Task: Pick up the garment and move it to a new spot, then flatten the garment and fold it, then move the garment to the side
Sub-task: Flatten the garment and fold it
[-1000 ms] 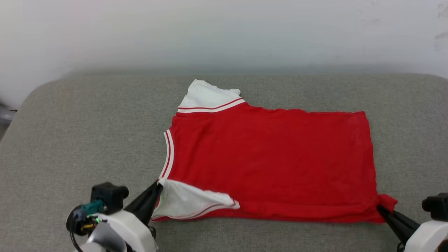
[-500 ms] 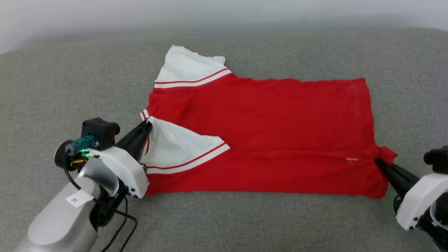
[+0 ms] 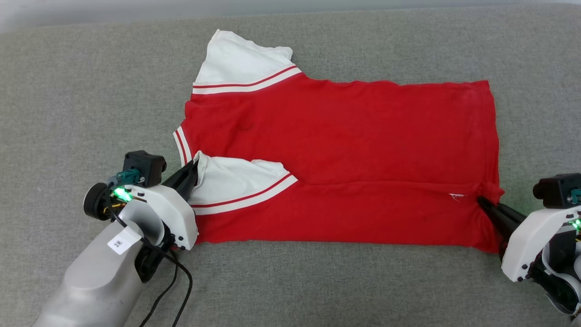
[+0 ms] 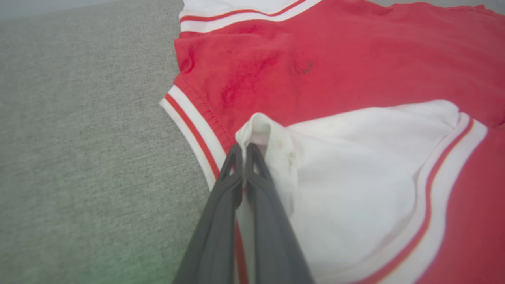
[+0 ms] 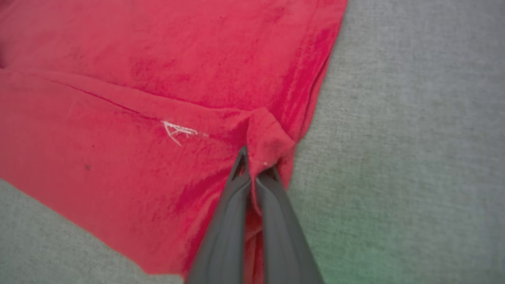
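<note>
Garment (image 3: 345, 136) flattened, fold unfinished; left end effector (image 3: 194, 167) clamped on sleeve (image 4: 355, 169), right end effector (image 3: 481, 200) on hem (image 5: 270, 138).

garment (image 3: 345, 150): 1 | gripper: 2, left gripper (image 3: 195, 165), right gripper (image 3: 481, 200) | surface (image 3: 68, 91): 1

The shirt (image 3: 345, 136) is showing soft, matt knitted cloth; the cushion (image 3: 81, 91) beneath is showing a rough woven texture; the left gripper (image 3: 195, 164) is showing smooth matt plastic fingers (image 4: 219, 225).
</note>
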